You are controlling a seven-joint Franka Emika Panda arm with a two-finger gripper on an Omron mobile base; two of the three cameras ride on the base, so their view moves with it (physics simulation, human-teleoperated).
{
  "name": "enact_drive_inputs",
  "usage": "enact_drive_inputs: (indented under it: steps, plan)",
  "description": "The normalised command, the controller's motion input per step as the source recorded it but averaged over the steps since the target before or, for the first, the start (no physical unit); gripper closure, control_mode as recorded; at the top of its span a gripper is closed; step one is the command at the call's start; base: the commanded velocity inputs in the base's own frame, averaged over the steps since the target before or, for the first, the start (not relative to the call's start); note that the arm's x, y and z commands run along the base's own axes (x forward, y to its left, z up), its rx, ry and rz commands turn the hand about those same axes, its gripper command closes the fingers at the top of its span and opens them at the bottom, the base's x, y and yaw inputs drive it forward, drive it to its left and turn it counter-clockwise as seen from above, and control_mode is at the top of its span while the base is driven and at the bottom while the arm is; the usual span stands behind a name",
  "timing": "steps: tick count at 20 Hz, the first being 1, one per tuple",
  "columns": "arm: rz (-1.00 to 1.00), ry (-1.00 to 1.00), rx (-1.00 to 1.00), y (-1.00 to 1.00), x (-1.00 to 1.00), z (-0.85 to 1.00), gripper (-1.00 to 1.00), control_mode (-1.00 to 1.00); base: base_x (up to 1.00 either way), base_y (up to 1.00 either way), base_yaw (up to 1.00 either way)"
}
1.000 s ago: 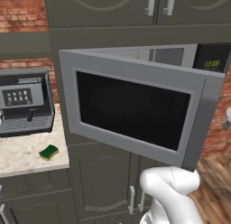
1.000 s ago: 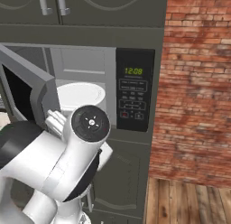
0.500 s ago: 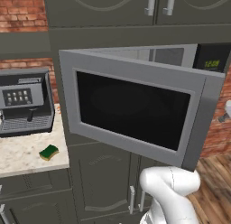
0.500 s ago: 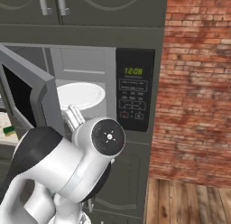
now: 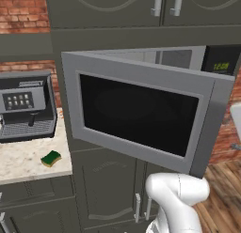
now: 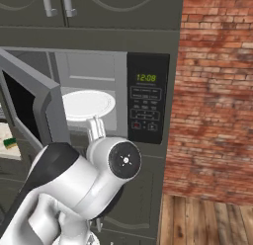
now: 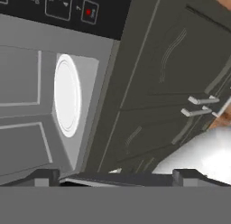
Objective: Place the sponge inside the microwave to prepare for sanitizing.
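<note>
One sponge point(image 5: 51, 158) is seen lying flat on the pale stone counter point(image 5: 23, 164), near its front right corner and just in front of the coffee machine point(image 5: 27, 107), apart from it; its green top faces up over a yellow lower layer. It is judged to be light, soft and easily squeezed, not fragile and unlikely to slip, so a firm pinch across its shorter width, taken from above at the middle, should serve (a hold near one end would probably let it droop or twist). The gripper point(image 7: 115, 175) is spread wide with nothing between its dark tips, and in the hand view it is pointed toward the microwave point(image 6: 148, 105) rather than the counter, well apart from the sponge. One microwave is counted, its door point(image 5: 141, 117) swung wide open to the left; inside it one white round plate point(image 6: 88, 104) is seen, bare. One keypad panel point(image 6: 147, 98) with green digits sits at the oven's right. One coffee machine is counted on the counter.
</note>
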Motion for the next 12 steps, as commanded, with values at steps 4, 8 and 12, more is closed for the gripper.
enact_drive_inputs:
  steps: [4, 8, 12]
  plan:
    - [-0.01, 0.01, 0.13, -0.03, 0.48, -0.06, -1.0, -1.0, 0.0, 0.0, 0.0]
    - [0.05, 0.0, 0.1, 0.0, 0.39, -0.08, -1.0, -1.0, 0.0, 0.0, 0.0]
    - [0.24, -0.01, 0.13, 0.06, 0.17, -0.08, -1.0, -1.0, 0.0, 0.0, 0.0]
